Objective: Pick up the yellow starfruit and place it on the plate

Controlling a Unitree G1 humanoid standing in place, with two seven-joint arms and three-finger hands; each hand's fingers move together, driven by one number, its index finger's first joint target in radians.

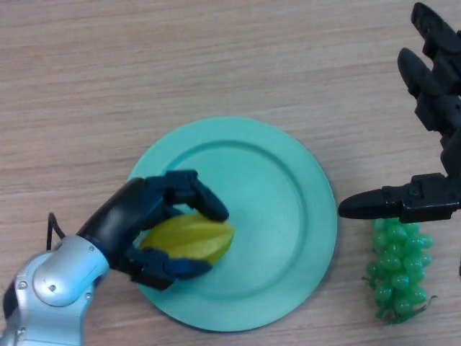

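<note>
The yellow starfruit [196, 240] lies over the left part of the teal plate [281, 209], in the lower middle of the head view. My left hand [144, 216] comes in from the lower left and is shut on the starfruit, fingers curled over its top and thumb under its near side. Whether the fruit rests on the plate or hangs just above it I cannot tell. My right hand [432, 108] is at the right edge, open, with fingers straight and its thumb pointing left toward the plate's rim.
A bunch of green grapes [397, 270] lies on the wooden table [144, 72] just right of the plate, partly under my right hand's thumb.
</note>
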